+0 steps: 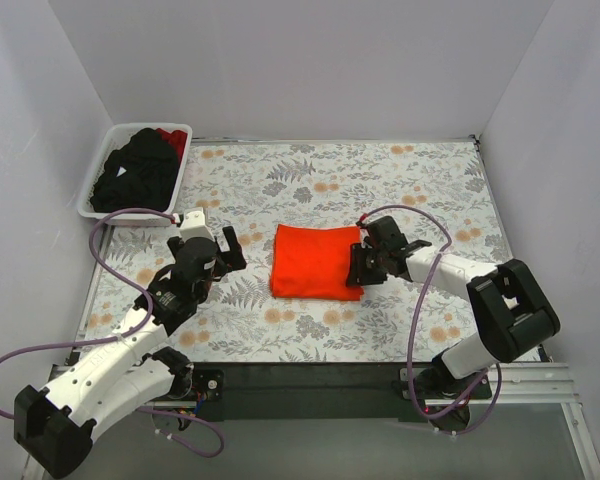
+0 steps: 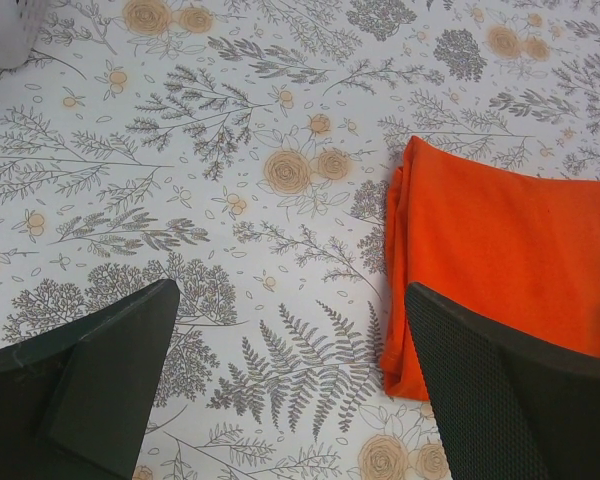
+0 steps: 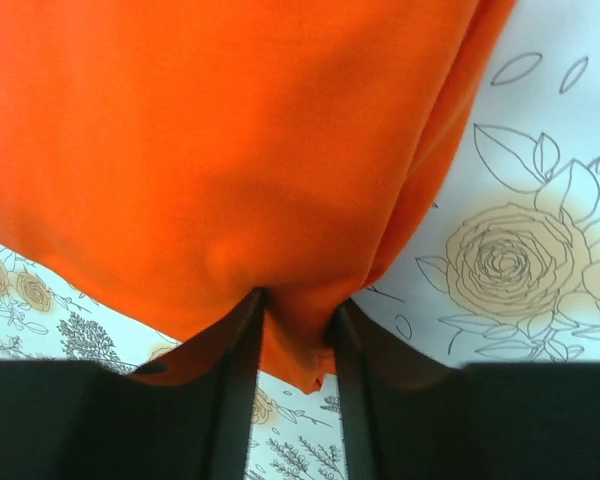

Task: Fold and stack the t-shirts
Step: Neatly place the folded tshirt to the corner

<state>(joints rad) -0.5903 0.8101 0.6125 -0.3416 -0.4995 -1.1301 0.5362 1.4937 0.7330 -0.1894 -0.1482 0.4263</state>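
The orange t-shirt [image 1: 315,260] lies folded into a rectangle in the middle of the flowered table. My right gripper [image 1: 357,266] is at its right edge, shut on a pinch of the orange cloth [image 3: 298,340] near the near-right corner. My left gripper [image 1: 232,246] is open and empty, just left of the shirt; the shirt's left edge [image 2: 500,260] shows between and beyond its fingers [image 2: 100,370]. Black t-shirts [image 1: 135,170] and a dark red one [image 1: 173,140] lie bunched in the white basket [image 1: 98,165] at the far left.
White walls enclose the table on the left, back and right. The basket stands in the far left corner. A black strip [image 1: 310,385] runs along the near edge between the arm bases.
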